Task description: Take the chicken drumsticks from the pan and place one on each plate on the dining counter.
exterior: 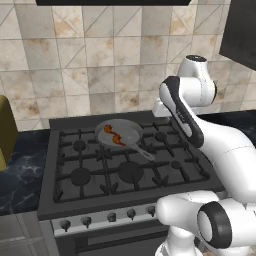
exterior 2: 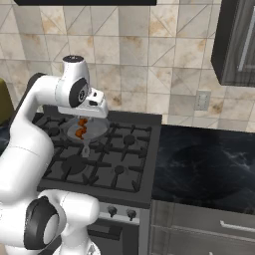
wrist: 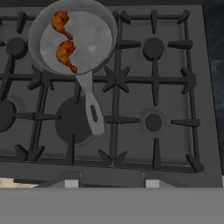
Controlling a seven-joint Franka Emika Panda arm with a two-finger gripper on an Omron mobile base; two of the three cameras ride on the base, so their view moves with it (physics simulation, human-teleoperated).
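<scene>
Drumsticks [wrist: 64, 39], both of them, sit in the pan [wrist: 94, 41] at the frame's upper left, on the stove [wrist: 166, 83]. Can't tell how wide the gripper fingers are.

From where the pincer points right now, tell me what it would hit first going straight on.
Probably the stove grates, just right of the pan's handle. The pan with the drumsticks lies up and left of that line; depth is unclear.

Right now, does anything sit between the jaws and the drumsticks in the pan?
Nothing visible does. Both chicken drumsticks lie uncovered in the open pan on the stove, with just bare grates around; the hand view looks down on them unobstructed.
</scene>
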